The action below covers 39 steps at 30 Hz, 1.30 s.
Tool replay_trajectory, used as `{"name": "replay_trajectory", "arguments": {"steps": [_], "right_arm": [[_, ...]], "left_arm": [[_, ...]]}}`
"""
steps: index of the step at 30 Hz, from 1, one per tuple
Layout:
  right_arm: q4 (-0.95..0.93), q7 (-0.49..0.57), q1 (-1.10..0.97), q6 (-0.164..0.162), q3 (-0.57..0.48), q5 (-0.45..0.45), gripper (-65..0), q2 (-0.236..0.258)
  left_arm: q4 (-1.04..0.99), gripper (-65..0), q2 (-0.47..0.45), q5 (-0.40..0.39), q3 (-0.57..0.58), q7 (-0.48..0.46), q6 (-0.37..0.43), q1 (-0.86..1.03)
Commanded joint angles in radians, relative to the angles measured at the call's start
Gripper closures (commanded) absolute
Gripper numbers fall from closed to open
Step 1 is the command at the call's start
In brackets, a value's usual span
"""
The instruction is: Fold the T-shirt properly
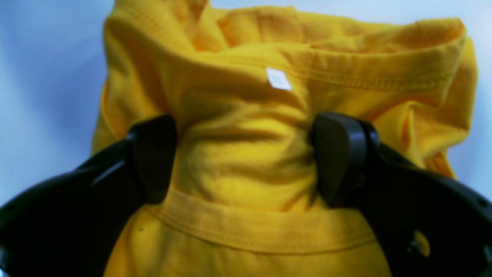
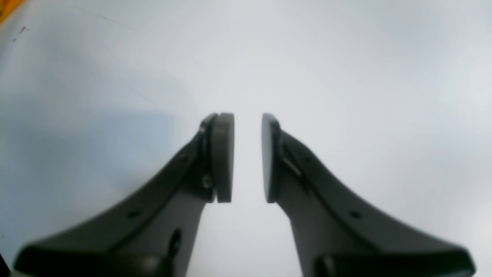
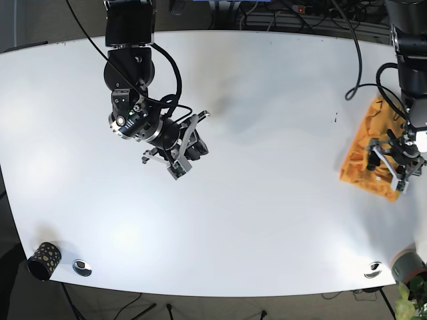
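Note:
The yellow T-shirt [image 1: 246,169] lies folded into a compact, wrinkled rectangle at the table's right edge [image 3: 360,167]. A small white tag [image 1: 278,79] shows near its collar seam. My left gripper [image 1: 246,123] is down on the shirt [image 3: 392,163], open, with its black fingers [image 1: 153,154] spread wide to either side of a bulge of cloth. My right gripper [image 2: 248,115] hovers over bare white table left of centre [image 3: 192,148], far from the shirt. It is open with a narrow gap between its pads [image 2: 223,157], and nothing is in that gap.
The white table [image 3: 267,200] spans the view. A black dotted cup [image 3: 44,260] and a metal disc [image 3: 82,267] sit at the front left corner. Another disc [image 3: 373,269] and a grey object [image 3: 407,267] are at the front right. Cables [image 3: 360,60] hang at the back right.

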Motion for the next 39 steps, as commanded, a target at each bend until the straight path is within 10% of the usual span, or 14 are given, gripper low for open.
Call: {"name": "replay_trajectory", "arguments": {"steps": [1, 15, 21, 30, 39], "right_arm": [[0.024, 0.024, 0.019, 0.007, -0.002, 0.018, -12.2, -0.003], [0.113, 0.024, 0.025, 0.007, -0.002, 0.016, -12.2, 0.012], [0.112, 0.028, 0.042, 0.007, -0.002, 0.006, -12.2, 0.014], [0.105, 0.156, 0.045, -0.002, 0.000, -0.021, -12.2, 0.087], [0.093, 0.452, -0.002, -0.002, 0.080, -0.318, -12.2, 0.080]], "left_arm": [[-0.082, -51.1, -0.054, 0.067, 0.004, 0.046, 0.028, -0.040], [-0.218, -51.2, -0.195, 0.063, 0.000, 0.046, -0.171, -0.128], [0.038, -51.1, -0.230, 0.018, -0.091, 0.136, -0.245, -0.121], [0.559, -51.1, -0.149, 0.015, -0.234, 0.275, -0.235, 0.023], [0.817, -51.1, 0.104, 0.152, -0.232, 0.140, -0.042, 0.165]]}}
